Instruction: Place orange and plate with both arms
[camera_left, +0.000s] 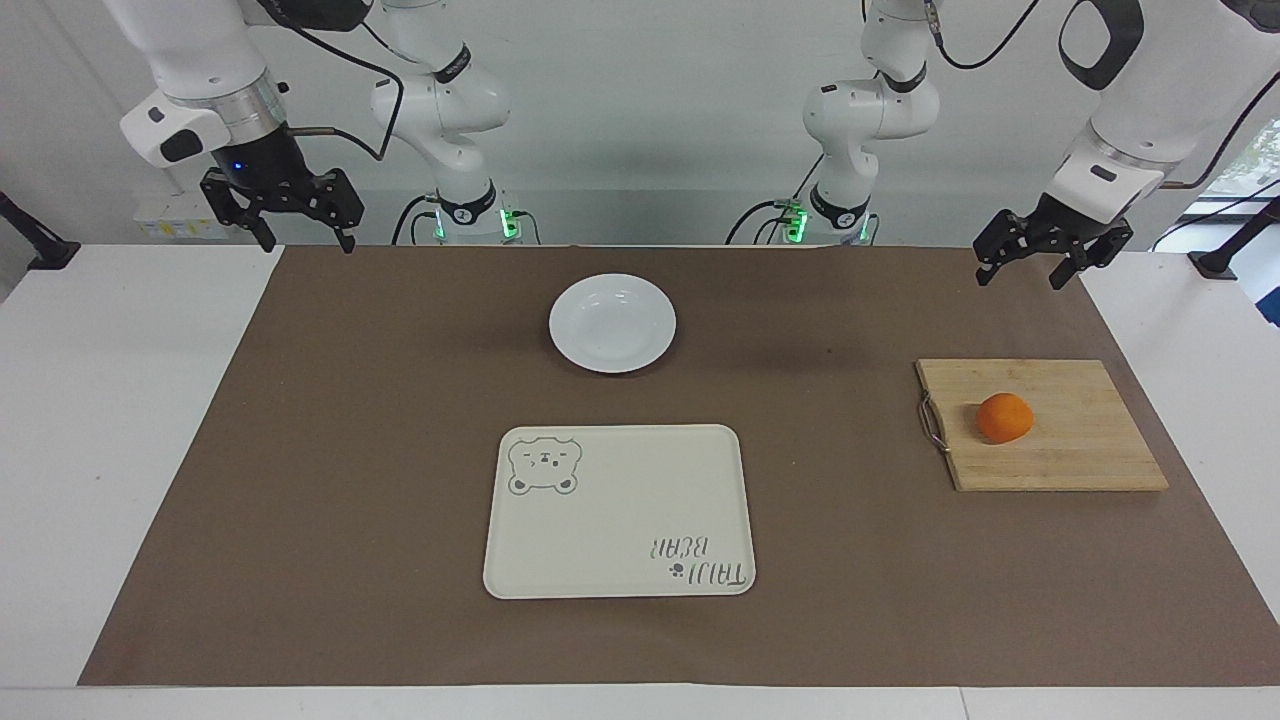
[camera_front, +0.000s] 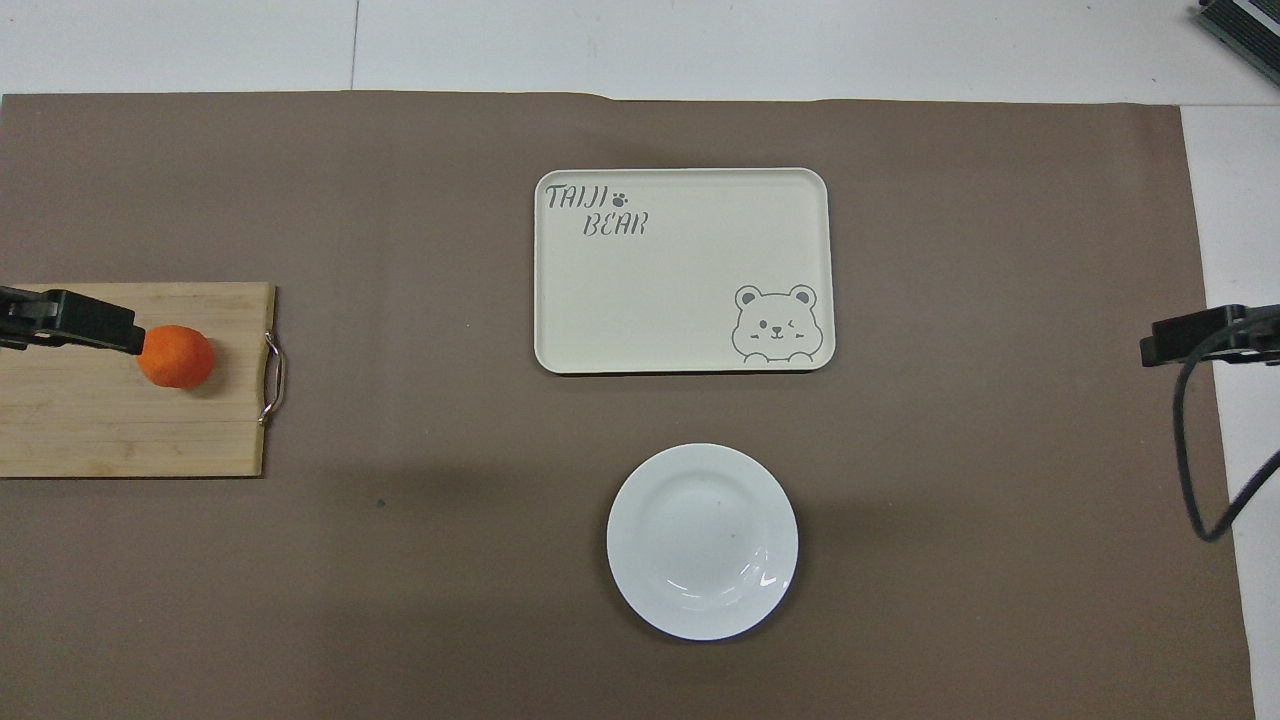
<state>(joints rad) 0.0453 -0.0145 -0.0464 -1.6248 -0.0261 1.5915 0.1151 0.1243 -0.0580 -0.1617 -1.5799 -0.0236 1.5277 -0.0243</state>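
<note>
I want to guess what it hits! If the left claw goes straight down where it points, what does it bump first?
Probably the brown mat near its edge, not the orange. The open left claw hangs nearer the robots than the cutting board.

High facing and steep overhead views share the table (camera_left: 60, 400).

"TAIJI BEAR" with paw mark printed on cream tray (camera_front: 680, 180), bear drawing in its corner

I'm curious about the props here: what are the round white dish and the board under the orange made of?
The plate looks like glazed ceramic or glossy plastic: plain white, with bright glints on its rim. The cutting board under the orange looks like bamboo or wood: pale strips, matte, with a metal handle.
</note>
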